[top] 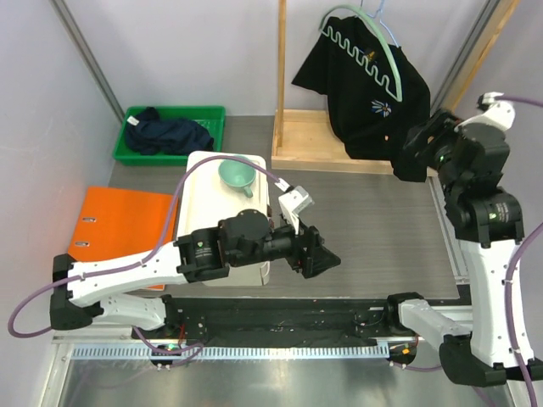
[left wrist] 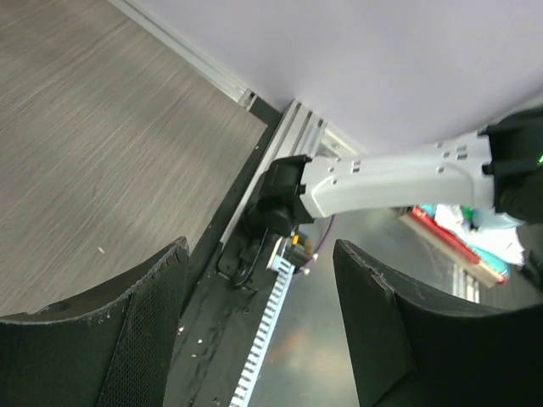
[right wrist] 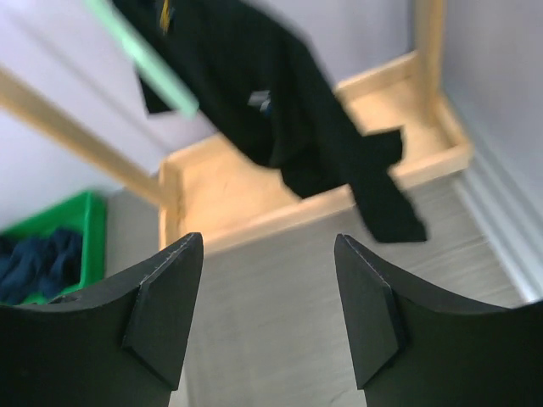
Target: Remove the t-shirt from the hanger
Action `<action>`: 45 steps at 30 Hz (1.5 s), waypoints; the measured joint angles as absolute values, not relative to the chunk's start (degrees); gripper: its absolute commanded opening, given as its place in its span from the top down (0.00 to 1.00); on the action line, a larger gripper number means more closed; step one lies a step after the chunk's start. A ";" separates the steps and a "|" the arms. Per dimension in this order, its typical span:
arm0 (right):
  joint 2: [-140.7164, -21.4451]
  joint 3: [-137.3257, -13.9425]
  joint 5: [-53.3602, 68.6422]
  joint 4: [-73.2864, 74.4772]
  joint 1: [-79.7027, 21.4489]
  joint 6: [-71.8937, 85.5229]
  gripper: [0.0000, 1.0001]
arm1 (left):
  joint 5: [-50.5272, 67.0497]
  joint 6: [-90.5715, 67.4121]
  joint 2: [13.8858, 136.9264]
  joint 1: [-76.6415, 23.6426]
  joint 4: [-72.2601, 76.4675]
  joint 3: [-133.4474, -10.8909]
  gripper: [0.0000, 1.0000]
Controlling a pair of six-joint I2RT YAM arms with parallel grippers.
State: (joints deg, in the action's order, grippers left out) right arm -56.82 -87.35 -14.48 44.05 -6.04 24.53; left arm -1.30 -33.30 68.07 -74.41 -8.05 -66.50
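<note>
The black t-shirt (top: 373, 93) hangs on a green hanger (right wrist: 140, 55) from a wooden rack (top: 310, 140) at the far right of the grey wood-grain table (top: 382, 229). One sleeve trails over the rack's base. The right gripper (right wrist: 267, 309) faces it from near, jaws wide and empty. The left gripper (top: 321, 259) hangs mid-table, also wide and empty, with bare tabletop between it and the rack. Pale walls close the far side, and a metal rail (left wrist: 301, 127) lines the table's edge. A green bin (top: 174, 110) stands far left.

Both grippers gaping, nothing held.
Left arm (top: 136, 271) reaches low across to the right, left gripper (top: 322, 257) spread and empty; right arm (top: 492, 280) stands upright, elbow high, right gripper (top: 407, 158) spread, pointing left.
</note>
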 measured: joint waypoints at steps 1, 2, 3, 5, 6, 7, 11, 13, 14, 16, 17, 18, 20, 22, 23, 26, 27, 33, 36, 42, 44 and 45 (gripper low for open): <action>-58.06 -89.43 -16.27 43.97 -6.04 23.88 0.31 | -1.65 -32.69 68.47 -74.94 -8.51 -66.78 0.31; -60.16 -92.47 -18.37 44.38 -6.02 22.98 0.31 | -2.11 -32.27 68.60 -75.42 -9.02 -66.94 0.31; -61.95 -95.55 -20.05 44.07 -5.89 22.26 0.31 | -2.52 -31.97 68.53 -75.64 -9.67 -67.00 0.31; -66.19 -101.27 -22.61 43.35 -5.37 20.73 0.28 | -3.11 -31.35 68.14 -75.79 -10.92 -67.16 0.31; -68.34 -103.59 -23.14 42.46 -4.93 19.88 0.28 | -3.44 -31.11 67.77 -75.90 -11.77 -67.16 0.31; -69.91 -105.32 -22.87 41.89 -4.23 19.16 0.28 | -3.75 -31.00 67.31 -75.96 -12.60 -67.16 0.31; -80.23 -112.40 -14.35 36.05 1.85 15.00 0.25 | -4.58 -31.03 63.72 -76.01 -14.72 -66.30 0.30; -84.36 -113.56 -9.67 33.26 4.64 13.82 0.24 | -4.95 -31.07 61.08 -76.01 -15.59 -65.43 0.30; -86.65 -113.73 -5.82 31.59 6.33 13.34 0.24 | -5.08 -31.11 59.83 -76.01 -16.27 -65.21 0.30; -90.08 -113.82 0.14 29.52 8.91 12.93 0.24 | -5.52 -31.22 57.95 -76.01 -17.39 -65.12 0.30; -91.72 -113.82 3.40 28.23 10.22 12.71 0.24 | -5.80 -31.24 57.12 -76.01 -18.02 -65.10 0.30; -93.25 -113.82 7.09 27.18 11.33 12.53 0.24 | -6.22 -31.27 56.40 -76.01 -18.48 -64.99 0.30; -95.22 -113.82 13.17 25.36 12.75 12.32 0.25 | -6.96 -31.27 55.20 -76.01 -19.38 -64.58 0.29; -96.53 -113.80 19.64 23.53 13.76 12.10 0.27 | -7.53 -31.24 54.48 -76.01 -20.21 -64.14 0.29; -96.84 -113.80 22.28 22.63 13.89 12.03 0.35 | -7.68 -31.22 54.37 -76.01 -20.43 -64.03 0.29; -97.27 -113.80 29.12 19.73 13.63 11.97 0.38 | -7.84 -31.18 54.76 -76.01 -20.99 -63.94 0.30; -97.32 -113.80 30.50 19.07 13.54 11.97 0.39 | -7.84 -31.16 55.05 -76.01 -21.02 -63.94 0.30; -98.43 -113.89 38.28 14.74 13.26 12.16 0.40 | -7.81 -31.11 57.36 -76.01 -21.32 -63.96 0.30; -99.59 -113.93 40.91 13.58 13.26 12.25 0.43 | -7.86 -31.07 57.87 -76.01 -21.32 -63.96 0.30; -102.30 -114.32 43.62 13.23 13.19 12.10 0.48 | -7.92 -31.11 58.89 -76.01 -21.26 -64.62 0.30; -103.28 -115.02 43.97 13.23 12.93 11.94 0.56 | -7.92 -31.14 59.59 -76.01 -21.26 -64.90 0.31; -103.68 -115.46 44.14 13.26 12.82 11.84 0.61 | -7.90 -31.18 60.03 -76.01 -21.28 -64.99 0.31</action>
State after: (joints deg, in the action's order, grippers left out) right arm -103.68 -115.46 44.14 13.26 12.82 11.84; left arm -7.90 -31.18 60.03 -76.01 -21.28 -64.99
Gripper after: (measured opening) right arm 0.489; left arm 0.697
